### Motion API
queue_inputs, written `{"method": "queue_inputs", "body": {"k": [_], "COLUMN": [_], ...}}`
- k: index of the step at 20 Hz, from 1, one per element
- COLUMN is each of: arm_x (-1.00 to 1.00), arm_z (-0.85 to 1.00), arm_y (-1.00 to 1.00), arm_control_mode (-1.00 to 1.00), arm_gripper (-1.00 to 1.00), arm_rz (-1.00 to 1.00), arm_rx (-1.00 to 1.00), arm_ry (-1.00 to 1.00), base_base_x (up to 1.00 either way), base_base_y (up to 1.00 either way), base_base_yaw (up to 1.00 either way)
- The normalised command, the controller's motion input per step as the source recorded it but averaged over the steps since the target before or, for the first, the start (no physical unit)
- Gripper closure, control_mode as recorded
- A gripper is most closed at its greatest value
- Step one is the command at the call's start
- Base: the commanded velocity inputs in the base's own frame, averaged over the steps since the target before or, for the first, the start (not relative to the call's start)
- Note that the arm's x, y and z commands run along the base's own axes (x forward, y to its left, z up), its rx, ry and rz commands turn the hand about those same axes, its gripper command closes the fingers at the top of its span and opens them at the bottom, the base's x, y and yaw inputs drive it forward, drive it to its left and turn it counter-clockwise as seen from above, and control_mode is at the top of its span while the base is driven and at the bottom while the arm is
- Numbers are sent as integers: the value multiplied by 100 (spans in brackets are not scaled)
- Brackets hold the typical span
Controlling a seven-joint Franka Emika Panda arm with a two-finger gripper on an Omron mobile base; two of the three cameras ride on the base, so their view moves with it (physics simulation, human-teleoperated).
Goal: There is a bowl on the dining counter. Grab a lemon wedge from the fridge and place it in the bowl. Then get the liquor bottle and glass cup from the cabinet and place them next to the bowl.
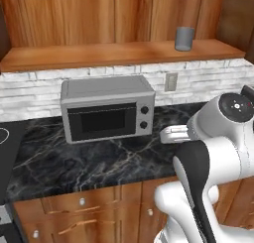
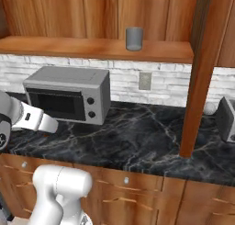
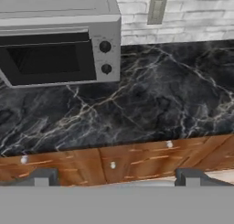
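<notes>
The glass cup (image 1: pixel 184 38) stands upright on the plank shelf of the cabinet (image 1: pixel 119 53), above and to the right of the microwave (image 1: pixel 107 114). The microwave sits on the black marble bench (image 1: pixel 99 162), its back to the white brick wall, with 2 round knobs at the right of its dark door. A wall outlet (image 1: pixel 170 82) is on the brick just right of the microwave, below the shelf. The gripper (image 3: pixel 116 178) hangs in front of the bench edge, right of the microwave, its 2 fingertips spread wide and holding nothing.
</notes>
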Motion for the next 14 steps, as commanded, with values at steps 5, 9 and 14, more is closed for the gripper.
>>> {"method": "queue_inputs", "body": {"k": [5, 9, 14], "arm_x": [0, 0, 0], "arm_z": [0, 0, 0], "arm_y": [0, 0, 0], "arm_control_mode": [100, 100, 100], "arm_gripper": [-100, -100, -100], "arm_rz": [0, 0, 0], "arm_rx": [0, 0, 0], "arm_ry": [0, 0, 0], "base_base_x": [62, 60, 55], "base_base_y": [-8, -11, -19], "base_base_yaw": [-10, -9, -14]}}
